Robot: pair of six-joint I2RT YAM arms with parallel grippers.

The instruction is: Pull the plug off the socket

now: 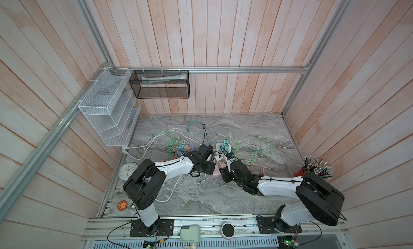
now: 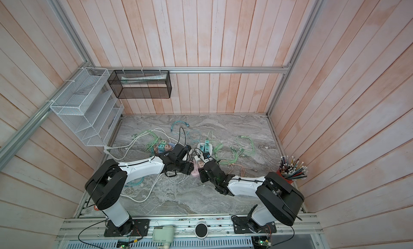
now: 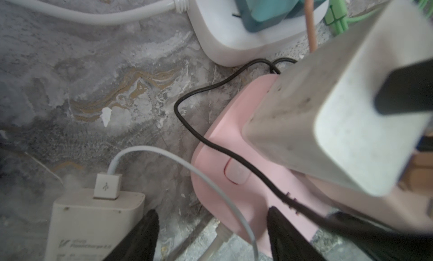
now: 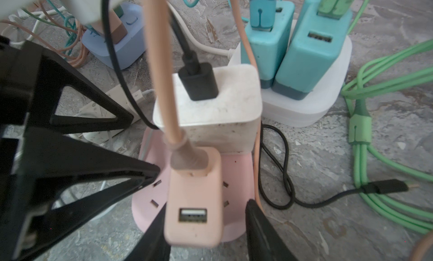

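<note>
Two hands: left hand (image 3: 212, 211) spread, one fingertip (image 4: 140, 175) on the pink socket strip's (image 4: 236, 175) edge; right hand (image 4: 206, 208) parted around the pink plug (image 4: 193, 201), one side clear.
Room: bare desk (image 1: 201, 198) toward the arms' bases; cables (image 1: 261, 151) crowd the far side.
Plug: upright in the strip, beside the white charger (image 4: 210, 112).
Materials: matte rounded plastic, veined grey marble.

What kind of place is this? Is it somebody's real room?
Probably not: it looks like a robot test booth dressed as a desk. Plank walls sit in a metal frame, a left arm and right arm are bolted along the marble-look table's front, and a pencil cup stands by.
</note>
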